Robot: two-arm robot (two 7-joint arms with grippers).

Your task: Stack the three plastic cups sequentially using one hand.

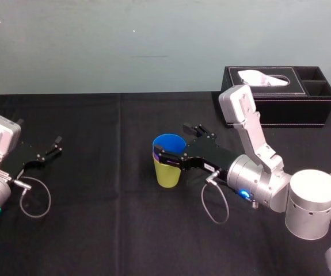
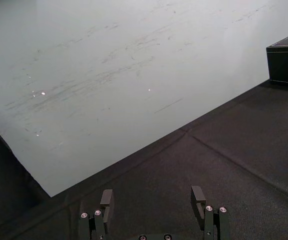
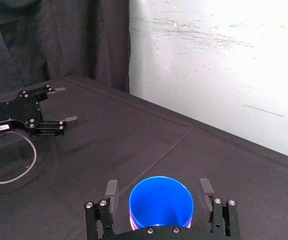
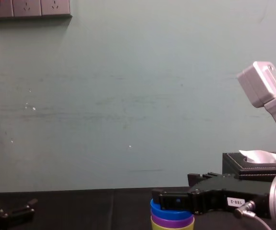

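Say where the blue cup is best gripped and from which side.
Probably grip the blue cup by its exposed top band below the rim, side-on from the robot's right: it stands upright, nested in the purple cup, leaving just that band. The right gripper straddles it, open.

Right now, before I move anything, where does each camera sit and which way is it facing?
Head: up high, looking forward and down at the table; both arms show, right gripper open around the cup stack, left gripper parked left.
Chest: low, looking across at the wall; right gripper at the stack, side-on.
Left wrist: behind the open left gripper, facing wall and tissue box.
Right wrist: behind the right gripper, seeing into the blue cup; left gripper beyond.
Shared: head and chest both show the tissue box.
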